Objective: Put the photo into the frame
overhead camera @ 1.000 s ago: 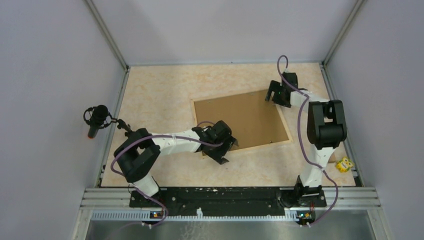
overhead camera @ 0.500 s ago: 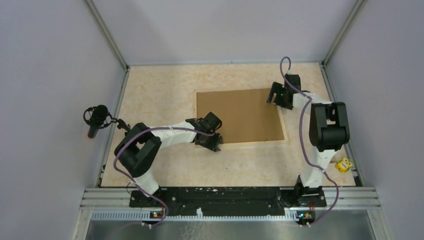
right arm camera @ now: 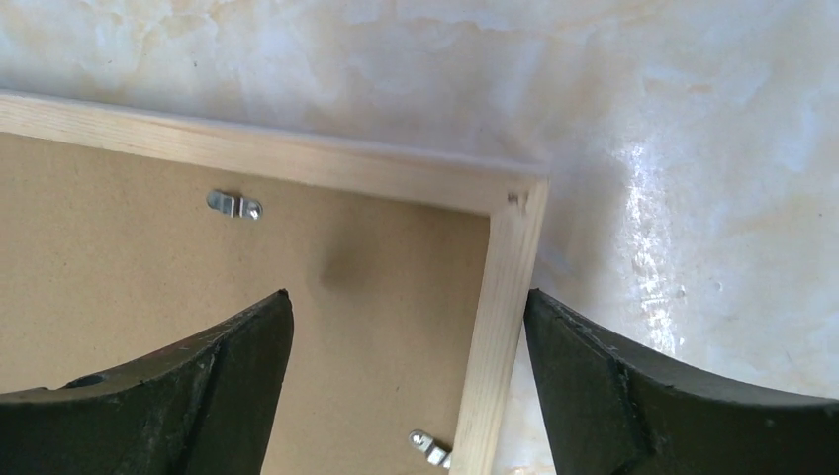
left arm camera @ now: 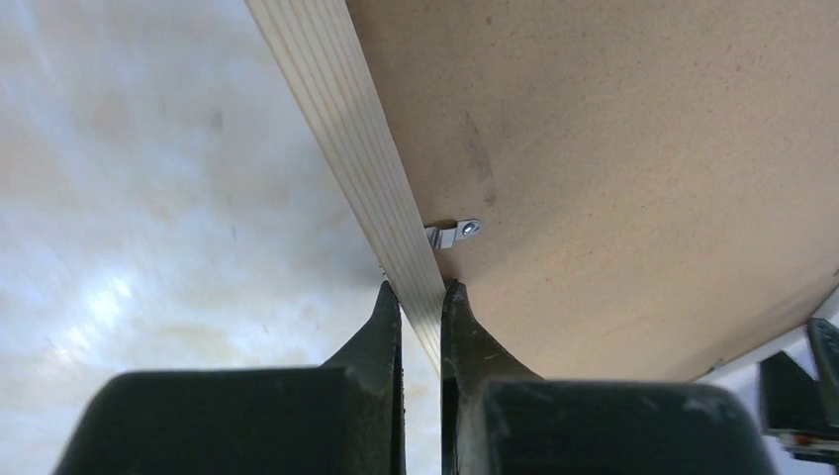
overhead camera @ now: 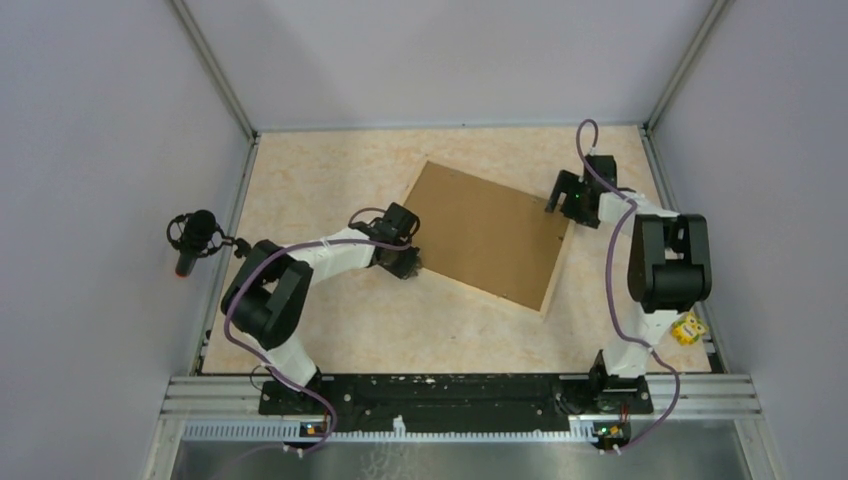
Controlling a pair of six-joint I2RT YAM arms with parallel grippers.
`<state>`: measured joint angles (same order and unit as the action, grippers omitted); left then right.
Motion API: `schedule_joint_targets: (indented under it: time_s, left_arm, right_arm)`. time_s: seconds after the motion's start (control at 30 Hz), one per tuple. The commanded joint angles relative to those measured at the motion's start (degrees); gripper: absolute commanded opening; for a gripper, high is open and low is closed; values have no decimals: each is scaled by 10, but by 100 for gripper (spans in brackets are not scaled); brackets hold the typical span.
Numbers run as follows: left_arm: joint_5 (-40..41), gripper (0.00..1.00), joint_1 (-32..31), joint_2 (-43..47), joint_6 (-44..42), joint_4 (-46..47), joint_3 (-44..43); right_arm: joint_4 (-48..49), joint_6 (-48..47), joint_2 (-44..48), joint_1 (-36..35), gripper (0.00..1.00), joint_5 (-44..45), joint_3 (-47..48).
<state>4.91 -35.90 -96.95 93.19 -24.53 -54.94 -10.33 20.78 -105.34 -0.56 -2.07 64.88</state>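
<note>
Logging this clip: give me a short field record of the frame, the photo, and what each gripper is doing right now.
frame: the frame lies back side up on the table, skewed to the table's edges
backing board: the brown backing board sits inside the frame
photo: not in view; cannot tell whether it lies under the board
left gripper: the left gripper is shut on the frame's wooden strip, next to a metal clip
right gripper: the right gripper is open over a frame corner, holding nothing
</note>
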Motion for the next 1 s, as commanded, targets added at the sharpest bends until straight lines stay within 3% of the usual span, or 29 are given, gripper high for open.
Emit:
schedule_joint_targets:
  time_s: [0.0, 0.17, 0.33, 0.47, 0.73, 0.97]
  left_arm:
    - [83, 0, 59, -68, -325, -127, 7]
    - [97, 0, 95, -73, -508, -95, -17]
    - [213, 0, 99, -103, -623, -108, -88]
    - [226, 0, 105, -126, -649, -95, -119]
    - [225, 0, 123, -172, -683, -77, -220]
    - [202, 0, 125, -165, -708, -18, -190]
  right_arm:
    - [7, -7, 50, 3, 85, -8, -2]
    - [-10, -26, 68, 3, 91, 5, -5]
    - [-17, -49, 48, 3, 93, -43, 6]
    - [-34, -66, 12, 3, 94, -117, 26]
    - [-93, -108, 6, -27, 89, -139, 18]
    - [-125, -134, 46, -69, 89, -105, -1]
